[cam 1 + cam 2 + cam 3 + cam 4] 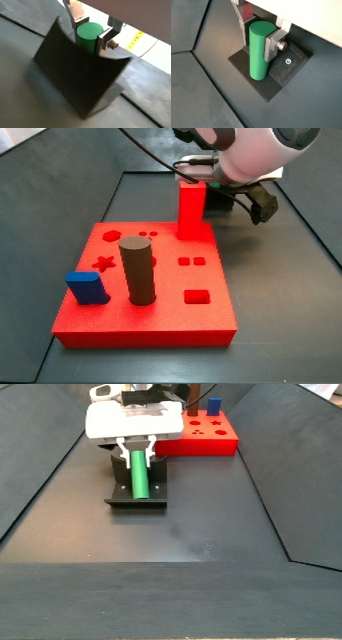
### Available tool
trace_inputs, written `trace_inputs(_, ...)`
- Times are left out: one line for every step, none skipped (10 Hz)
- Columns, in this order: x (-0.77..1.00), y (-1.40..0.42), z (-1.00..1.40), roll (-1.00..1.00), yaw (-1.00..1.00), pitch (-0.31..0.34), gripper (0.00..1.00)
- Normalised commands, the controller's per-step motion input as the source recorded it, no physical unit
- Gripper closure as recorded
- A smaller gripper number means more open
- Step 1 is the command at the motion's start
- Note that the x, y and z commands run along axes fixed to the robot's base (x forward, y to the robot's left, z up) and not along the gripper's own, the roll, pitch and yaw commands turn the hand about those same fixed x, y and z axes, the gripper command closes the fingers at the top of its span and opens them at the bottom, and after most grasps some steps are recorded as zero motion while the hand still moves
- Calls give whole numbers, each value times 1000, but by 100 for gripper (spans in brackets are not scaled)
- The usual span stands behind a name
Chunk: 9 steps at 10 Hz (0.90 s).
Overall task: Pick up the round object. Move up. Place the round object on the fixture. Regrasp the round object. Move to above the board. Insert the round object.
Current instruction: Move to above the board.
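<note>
The round object (260,50) is a green peg standing upright between my gripper's (258,42) silver fingers, which press on both of its sides. Its lower end reaches down to the base plate of the fixture (286,69). In a wrist view the peg's round top (89,35) shows just behind the dark fixture (80,75), inside the gripper (88,40). A side view shows the gripper (135,446) with the peg (138,472) over the fixture (118,492), and the board (214,439) behind. In a side view the gripper (241,200) sits behind the board (160,318); the peg is hidden there.
On the board stand a tall brown cylinder (138,271), a blue block (88,287) and a red post (193,210). Sloped dark walls border the floor on both sides. A white surface with a yellow strip (137,40) lies beyond the fixture.
</note>
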Motion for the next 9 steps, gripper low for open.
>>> trace_inputs(104, 120, 1000, -16, -677, -120, 100)
trace_inputs(85, 119, 1000, -67, -573, -11, 100)
trace_inputs(79, 121, 1000, -90, -490, 76, 100)
trace_inputs(77, 121, 1000, -87, -402, 162, 100)
trace_inputs(73, 119, 1000, -69, -307, 228, 100)
trace_inputs(69, 116, 1000, -70, -218, 273, 100)
trace_inputs(63, 114, 1000, -78, -96, 320, 100)
trace_inputs(58, 110, 1000, -72, -10, 336, 100)
trace_inputs(56, 103, 1000, -56, 70, 331, 100)
